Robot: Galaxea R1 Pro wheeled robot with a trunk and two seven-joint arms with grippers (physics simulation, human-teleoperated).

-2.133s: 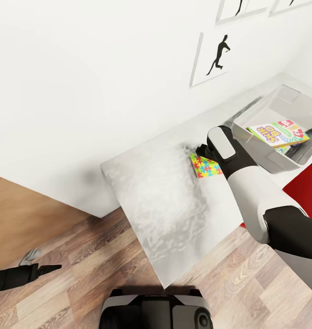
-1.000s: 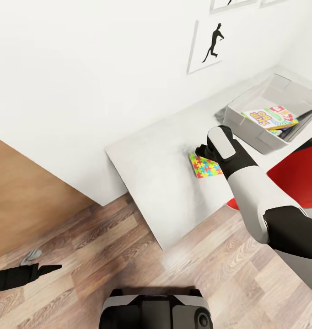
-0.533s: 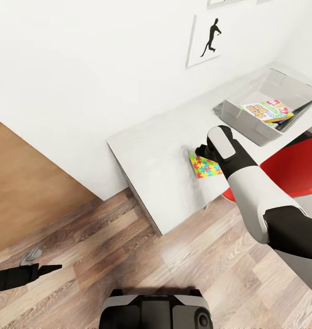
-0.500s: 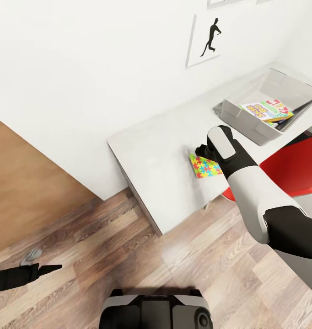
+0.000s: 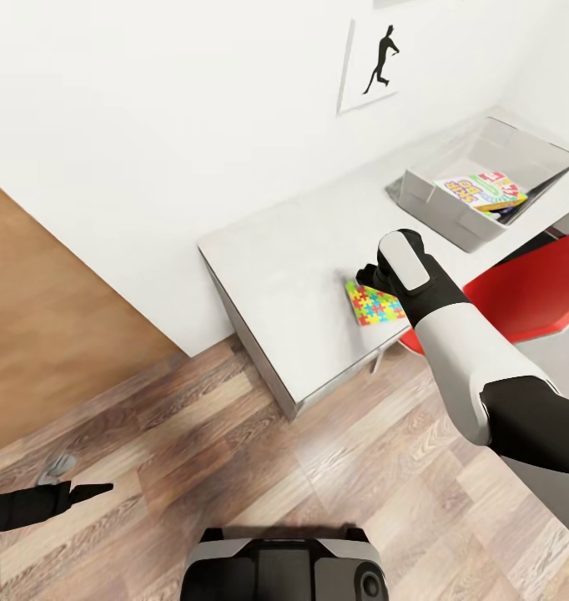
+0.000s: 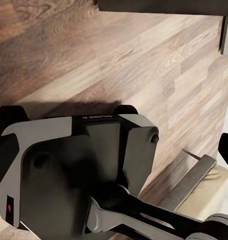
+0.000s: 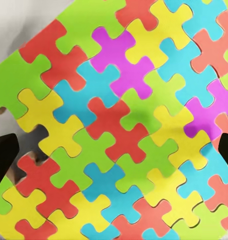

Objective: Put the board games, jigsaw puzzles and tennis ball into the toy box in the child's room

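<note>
A jigsaw puzzle point(image 5: 373, 305), a flat square in a multicolour interlocking pattern, hangs over the front edge of the pale grey table point(image 5: 284, 267). My right gripper point(image 5: 366, 279) holds it and is largely hidden behind its own wrist. In the right wrist view the puzzle point(image 7: 119, 125) spans the frame with the gripper point(image 7: 114, 155) around it, a black fingertip at each side. The grey toy box point(image 5: 435, 213) stands at the table's far right end, a Skip-Bo board game point(image 5: 480, 190) lying inside. My left gripper point(image 5: 91, 491) hangs low over the wood floor, open and holding nothing.
A red chair point(image 5: 531, 288) sits tucked at the table's right side, just beyond my right arm. A black silhouette picture point(image 5: 372, 54) hangs on the white wall. A brown wooden panel point(image 5: 51, 317) is at the left. My base point(image 5: 284, 572) is on plank floor.
The whole view has shifted: the table and toy box slid up and away as I backed off. The puzzle stayed with my right gripper, moving from mid-table to its front edge.
</note>
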